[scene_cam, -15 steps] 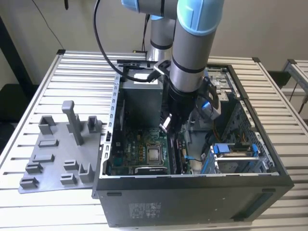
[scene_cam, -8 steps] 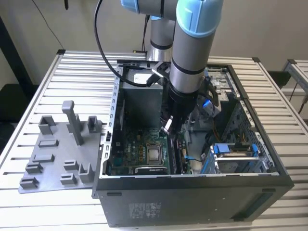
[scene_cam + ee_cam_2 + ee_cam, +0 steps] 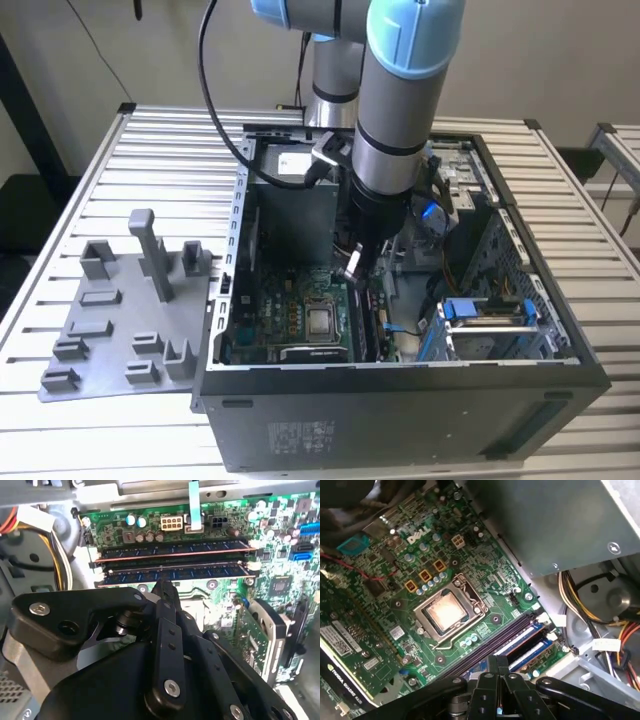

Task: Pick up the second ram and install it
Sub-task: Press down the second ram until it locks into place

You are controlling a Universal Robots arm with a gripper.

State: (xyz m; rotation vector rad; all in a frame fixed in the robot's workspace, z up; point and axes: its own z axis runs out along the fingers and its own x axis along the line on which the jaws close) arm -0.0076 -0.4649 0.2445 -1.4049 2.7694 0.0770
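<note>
**Seating the second stick squarely**

At nine o'clock on the slatted tabletop [image 3: 150,130], the grey plastic holder tray [image 3: 120,310] lies; centre, the black hand [image 3: 164,591], pressed together, bears on the thin dark blue-green second ram [image 3: 175,573] in its slot; push straight down, evenly

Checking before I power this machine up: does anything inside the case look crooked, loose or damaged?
Nothing stands out. In the second wrist view, two ram sticks lie level and parallel in their slots on the motherboard, with the tool just above the nearer one.
</note>
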